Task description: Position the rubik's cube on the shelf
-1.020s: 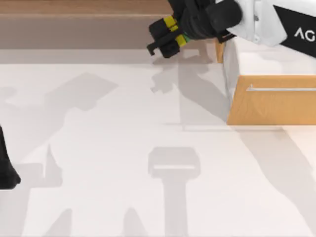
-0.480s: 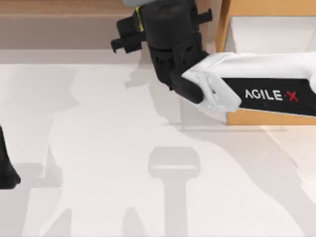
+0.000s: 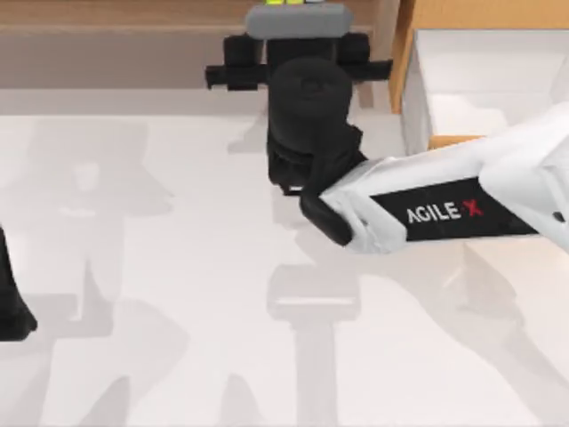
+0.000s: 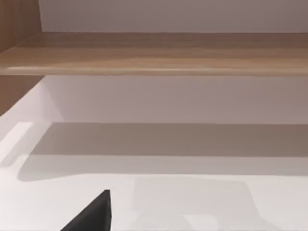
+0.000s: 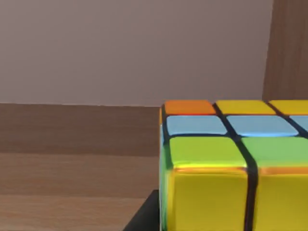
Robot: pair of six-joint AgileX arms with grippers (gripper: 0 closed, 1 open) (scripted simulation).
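The top view looks straight down on the table (image 3: 160, 267); both wrist views face the shelf (image 4: 154, 55) — the right one nearest.

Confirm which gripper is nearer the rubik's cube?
Right. The right gripper holds the rubik's cube at the shelf; the left gripper sits parked at the table's left edge.

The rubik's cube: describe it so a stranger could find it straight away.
Find the long wooden shelf along the table's far edge. The right arm's tool reaches over it, holding the rubik's cube, the one thing here gridded in yellow, green, blue and orange squares.
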